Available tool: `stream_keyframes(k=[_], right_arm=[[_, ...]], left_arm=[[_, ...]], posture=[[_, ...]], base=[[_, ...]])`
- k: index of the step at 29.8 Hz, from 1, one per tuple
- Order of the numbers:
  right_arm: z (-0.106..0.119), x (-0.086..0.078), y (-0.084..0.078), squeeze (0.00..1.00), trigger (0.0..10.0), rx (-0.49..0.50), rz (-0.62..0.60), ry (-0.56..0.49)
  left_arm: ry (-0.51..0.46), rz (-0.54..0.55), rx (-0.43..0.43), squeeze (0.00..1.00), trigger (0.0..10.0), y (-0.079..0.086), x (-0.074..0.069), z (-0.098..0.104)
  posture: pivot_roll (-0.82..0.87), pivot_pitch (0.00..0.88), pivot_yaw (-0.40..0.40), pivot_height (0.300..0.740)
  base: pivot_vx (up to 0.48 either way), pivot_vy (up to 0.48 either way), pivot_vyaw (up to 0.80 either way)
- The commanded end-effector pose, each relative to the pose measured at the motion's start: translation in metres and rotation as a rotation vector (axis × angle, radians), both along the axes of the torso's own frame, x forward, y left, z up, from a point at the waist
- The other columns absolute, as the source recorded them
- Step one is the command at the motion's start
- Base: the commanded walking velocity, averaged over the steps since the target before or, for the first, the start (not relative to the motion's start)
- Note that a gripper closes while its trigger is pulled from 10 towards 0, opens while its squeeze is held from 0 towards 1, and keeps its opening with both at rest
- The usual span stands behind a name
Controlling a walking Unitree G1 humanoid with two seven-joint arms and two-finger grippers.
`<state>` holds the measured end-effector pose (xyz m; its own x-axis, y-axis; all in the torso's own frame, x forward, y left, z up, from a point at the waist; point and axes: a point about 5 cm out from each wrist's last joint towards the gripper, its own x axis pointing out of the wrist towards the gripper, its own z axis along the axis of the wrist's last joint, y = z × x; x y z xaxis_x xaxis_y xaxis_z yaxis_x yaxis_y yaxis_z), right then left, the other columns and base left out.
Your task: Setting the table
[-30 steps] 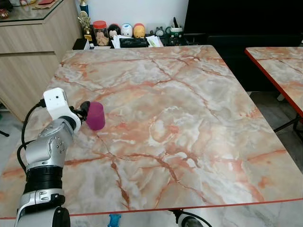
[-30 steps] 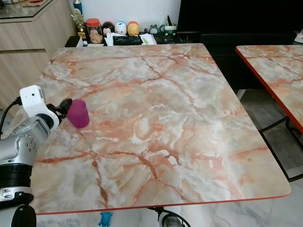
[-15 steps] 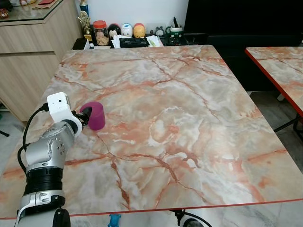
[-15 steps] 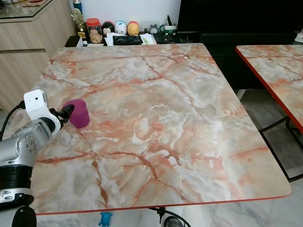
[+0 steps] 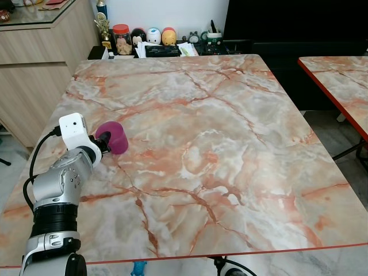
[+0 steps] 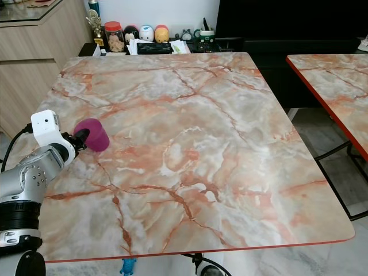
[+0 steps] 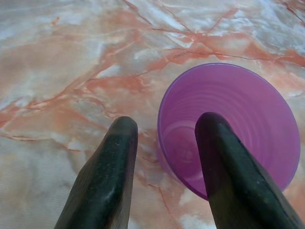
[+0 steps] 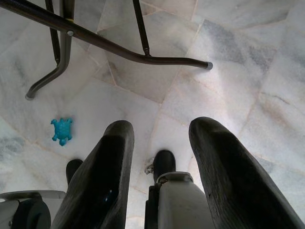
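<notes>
A purple cup (image 5: 113, 137) sits toward the nine o'clock side of the marble table (image 5: 230, 144), tipped over so its mouth faces the left gripper (image 7: 164, 164). In the left wrist view one black finger reaches inside the cup and the other stays outside, so the pair stands open on either side of the cup's wall near the rim. The silver left arm (image 5: 60, 184) rises from the seven o'clock corner of the head view.

The right gripper (image 8: 159, 176) hangs below the table with its fingers spread apart and nothing between them, pointing at the tiled floor (image 8: 228, 57). A small blue turtle toy (image 8: 62, 130) lies on the tiles near the table's dark metal legs (image 8: 95, 40).

At twelve o'clock, beyond the table's far edge, jars and small figures (image 5: 144, 39) stand in a row.
</notes>
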<state>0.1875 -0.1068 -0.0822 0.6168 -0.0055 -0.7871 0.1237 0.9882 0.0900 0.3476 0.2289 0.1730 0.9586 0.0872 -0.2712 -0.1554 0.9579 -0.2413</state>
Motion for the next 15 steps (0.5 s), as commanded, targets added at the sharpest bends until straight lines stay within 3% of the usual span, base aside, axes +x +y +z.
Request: stream_keyframes(k=[1,15], right_arm=[[-0.0019,-0.0051,0.0020,0.00,10.0,0.008,-0.004,0.003],[-0.0029,-0.0071,0.0005,0.00,10.0,0.006,-0.007,0.005]], left_arm=[[0.006,0.007,0.010,0.00,0.0,0.0034,-0.0013,0.0005],[-0.013,0.000,0.004,0.00,0.0,0.0002,-0.0015,0.0017]], posture=[[0.16,0.062,-0.026,0.740],[0.16,0.061,-0.026,0.740]], base=[[0.000,0.000,0.00],[0.000,0.000,0.00]])
